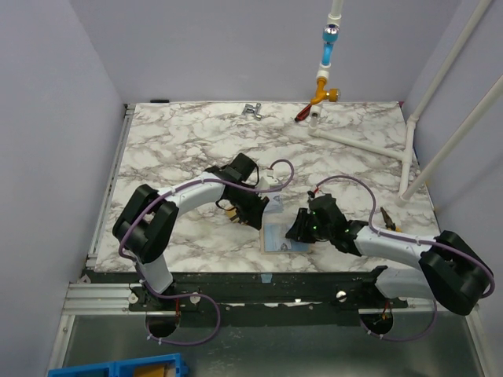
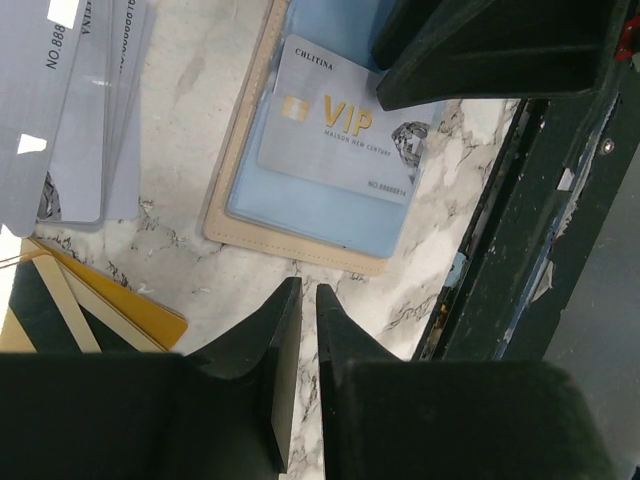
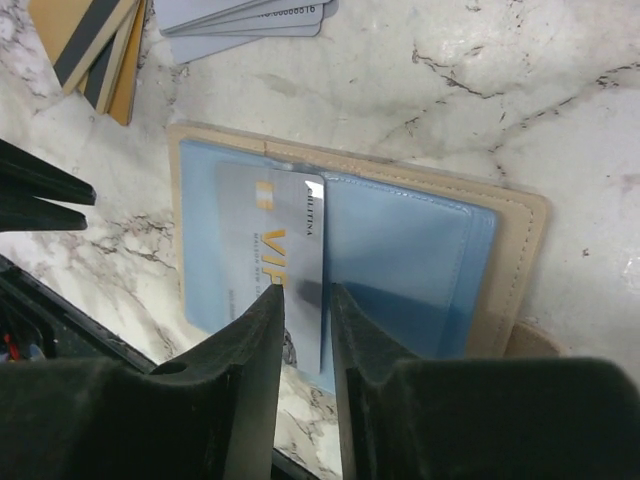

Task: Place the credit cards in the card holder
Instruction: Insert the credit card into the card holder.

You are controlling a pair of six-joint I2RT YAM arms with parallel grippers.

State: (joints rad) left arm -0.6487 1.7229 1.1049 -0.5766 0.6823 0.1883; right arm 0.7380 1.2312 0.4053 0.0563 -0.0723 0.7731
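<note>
The card holder (image 3: 420, 250) lies open near the table's front edge, with a blue lining and a tan border (image 2: 250, 235). A pale grey VIP credit card (image 2: 340, 130) rests on the lining. My right gripper (image 3: 306, 290) hangs just over it, jaws a little apart on either side of the card's long edge (image 3: 318, 250). My left gripper (image 2: 308, 292) hovers over bare marble just short of the holder, closed to a thin slit with nothing in it. Beside it are fanned grey cards (image 2: 80, 100) and gold cards with dark stripes (image 2: 110, 310).
The black front rail of the table (image 2: 520, 250) runs right beside the holder. At the back stand a small metal part (image 1: 253, 110), an orange and blue fitting (image 1: 324, 90) and a white pipe frame (image 1: 369, 141). A blue bin (image 1: 118, 367) sits below the table.
</note>
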